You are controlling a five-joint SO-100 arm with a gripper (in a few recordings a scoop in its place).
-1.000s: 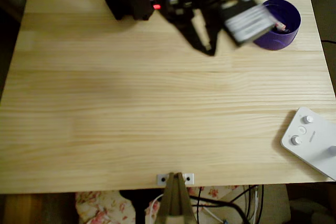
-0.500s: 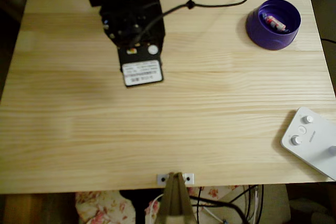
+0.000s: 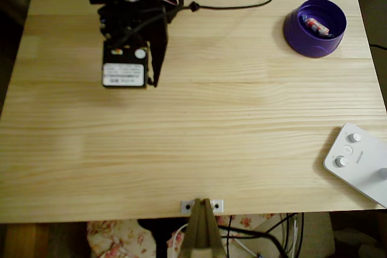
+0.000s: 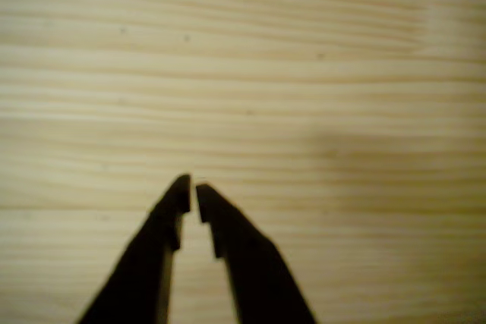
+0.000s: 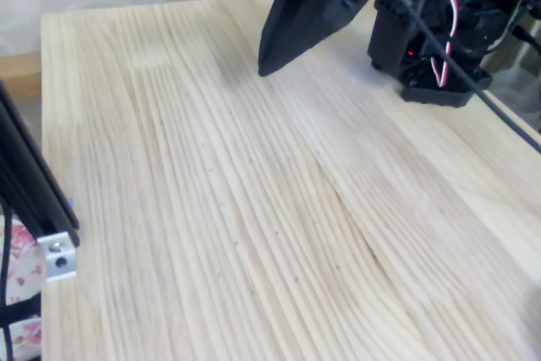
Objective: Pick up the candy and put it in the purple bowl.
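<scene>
Overhead view: black SO-100 arm reaches in from the desk's far-left corner, its wrist block with a white label over the left part of the desk, the black two-finger gripper pointing toward the near edge. Round deep-purple plastic bowl sits at the far-right corner, well apart from the arm. Small pinkish-white wrapped candy lies inside the bowl, tilted. Light pine-plank wooden desk, grain running left to right. White controller box with round knobs overhangs the near-right corner. Small metal bracket at the middle of the near edge. Black cable runs from the arm along the far edge.

Wrist view: black fingers hang over bare wood, tips nearly together with only a thin slit between, nothing held.

Fixed view: gripper tip angles down, close over the desk near its far edge; contact unclear. Arm base with red-white wires stands at the far-right corner. Dim warm lighting.
</scene>
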